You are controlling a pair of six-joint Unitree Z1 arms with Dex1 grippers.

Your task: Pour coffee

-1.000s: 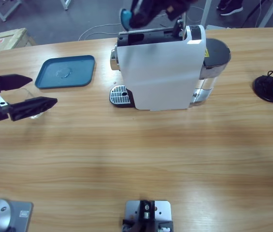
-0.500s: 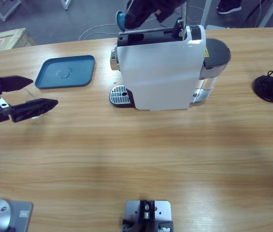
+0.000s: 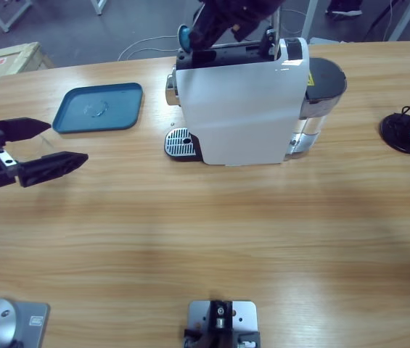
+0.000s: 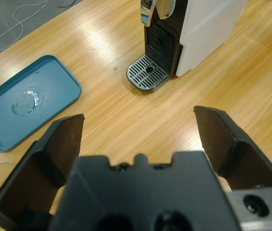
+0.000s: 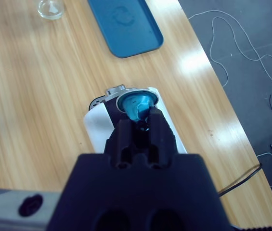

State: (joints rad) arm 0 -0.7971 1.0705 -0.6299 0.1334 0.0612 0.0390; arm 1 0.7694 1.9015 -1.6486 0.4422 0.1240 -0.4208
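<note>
Two hands work apart: the left hand [image 3: 41, 145] hovers spread over the tabletop [image 3: 226, 232], near the blue tray [image 3: 99, 107]. The right hand [image 3: 203, 32] pinches a blue capsule [image 5: 138, 106] above the coffee machine [image 3: 241, 101]. A clear glass [image 5: 50, 8] stands beside the tray; no coffee shows.

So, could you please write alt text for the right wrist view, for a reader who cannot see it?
The right gripper holds a blue capsule just above the top of a white coffee machine on a wooden table. Beyond the machine lie a blue tray and a clear glass; grey floor with white cables shows past the table edge.
</note>
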